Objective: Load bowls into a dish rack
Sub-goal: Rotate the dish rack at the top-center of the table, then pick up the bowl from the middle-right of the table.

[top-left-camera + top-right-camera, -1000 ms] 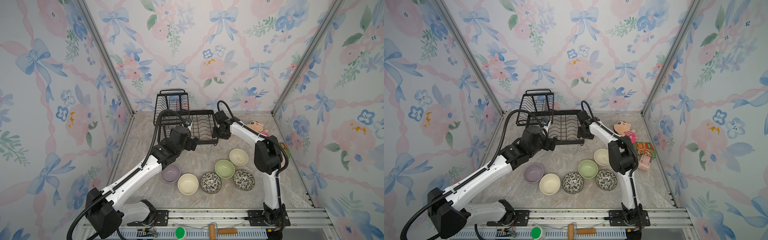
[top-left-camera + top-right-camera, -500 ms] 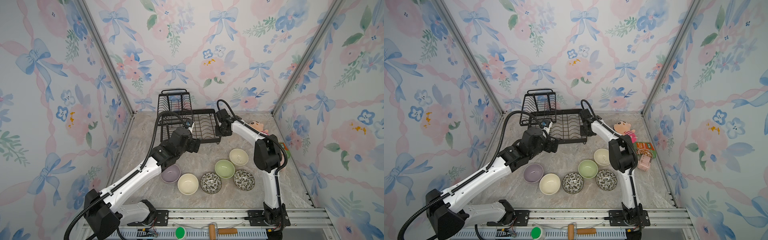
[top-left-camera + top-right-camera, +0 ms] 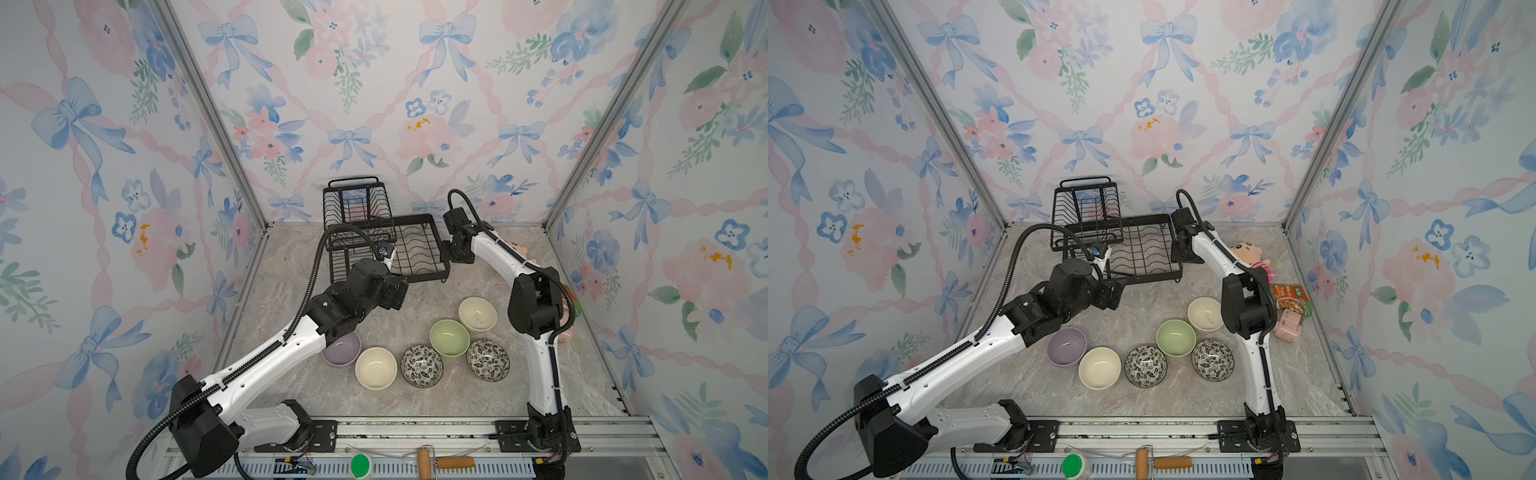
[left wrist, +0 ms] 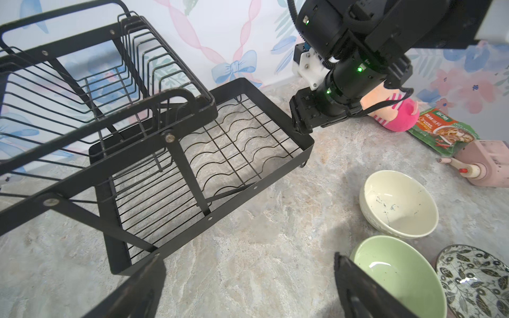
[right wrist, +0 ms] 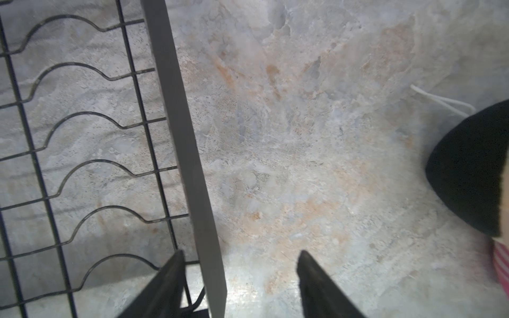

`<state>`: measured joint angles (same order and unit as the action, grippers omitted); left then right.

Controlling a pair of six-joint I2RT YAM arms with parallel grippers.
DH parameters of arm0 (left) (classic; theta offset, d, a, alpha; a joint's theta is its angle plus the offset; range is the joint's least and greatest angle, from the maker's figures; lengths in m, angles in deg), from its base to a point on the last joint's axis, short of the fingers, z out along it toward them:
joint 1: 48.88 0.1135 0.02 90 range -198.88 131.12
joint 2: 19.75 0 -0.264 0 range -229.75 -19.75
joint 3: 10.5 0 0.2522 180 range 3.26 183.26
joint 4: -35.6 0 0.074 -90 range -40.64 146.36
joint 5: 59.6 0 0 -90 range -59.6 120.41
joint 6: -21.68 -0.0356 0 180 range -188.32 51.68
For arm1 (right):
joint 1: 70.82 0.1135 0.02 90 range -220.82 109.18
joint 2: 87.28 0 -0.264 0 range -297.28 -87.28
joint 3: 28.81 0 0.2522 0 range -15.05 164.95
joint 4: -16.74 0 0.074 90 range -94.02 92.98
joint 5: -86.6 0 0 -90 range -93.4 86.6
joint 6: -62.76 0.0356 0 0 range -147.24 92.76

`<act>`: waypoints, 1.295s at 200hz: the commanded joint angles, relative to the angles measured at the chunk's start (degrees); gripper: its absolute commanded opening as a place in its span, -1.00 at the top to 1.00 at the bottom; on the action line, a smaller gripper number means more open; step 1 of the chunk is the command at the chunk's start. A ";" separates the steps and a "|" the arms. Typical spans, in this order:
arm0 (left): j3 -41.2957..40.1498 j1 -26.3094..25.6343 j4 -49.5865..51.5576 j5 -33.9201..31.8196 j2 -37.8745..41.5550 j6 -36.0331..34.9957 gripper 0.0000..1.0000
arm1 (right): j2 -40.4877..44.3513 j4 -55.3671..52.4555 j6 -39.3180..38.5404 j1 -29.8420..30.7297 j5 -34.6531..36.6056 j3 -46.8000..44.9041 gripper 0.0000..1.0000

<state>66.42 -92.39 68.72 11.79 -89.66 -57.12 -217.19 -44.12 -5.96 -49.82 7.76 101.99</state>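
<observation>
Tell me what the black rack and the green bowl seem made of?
Dish rack: likely painted metal, thin bent wires, riveted flat bands, scuffed edges. Pale green bowl: probably glazed ceramic, thick rim, glossy highlight; could be melamine.

Dish rack (image 4: pixel 212 214): was black wire. Lavender bowl (image 3: pixel 1066 347). Cream bowl (image 3: pixel 375 368). Dark-flecked cream bowl (image 3: pixel 478 313). Pale green bowl (image 3: pixel 449 337). Two black-and-white bowls: leaf-patterned bowl (image 3: pixel 421 366), second leaf-patterned bowl (image 3: pixel 488 360). Tabletop (image 3: pixel 436 399): was grey-beige marble. Walls (image 3: pixel 374 83): bore pastel bows and flowers.

Bright even light, soft shadows; right wrist view blurry, perhaps motion.
</observation>
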 commanded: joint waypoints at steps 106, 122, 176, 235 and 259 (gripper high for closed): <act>8.21 -9.51 -3.18 -3.23 -15.65 8.83 -0.96 | 54.94 11.05 17.66 -11.64 -8.17 -57.94 -0.92; 10.44 -10.89 -3.07 -4.33 -18.60 10.95 -0.96 | 54.74 7.43 15.46 -11.59 -8.06 -58.66 -0.92; 14.68 -11.77 -0.91 -0.93 -23.10 21.26 -0.95 | 53.39 6.02 12.48 -10.94 -12.04 -61.19 -0.91; 15.41 -12.33 0.07 -0.49 -25.17 24.22 -0.96 | 50.93 6.42 14.04 -6.70 -14.66 -61.34 -0.69; 16.32 -12.18 0.77 0.79 -25.78 22.75 -0.96 | 49.86 5.58 17.51 -5.47 -12.63 -60.66 -0.57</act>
<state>81.08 -104.47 67.52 11.27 -114.22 -34.63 -166.17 -37.25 7.96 -56.49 -5.77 40.48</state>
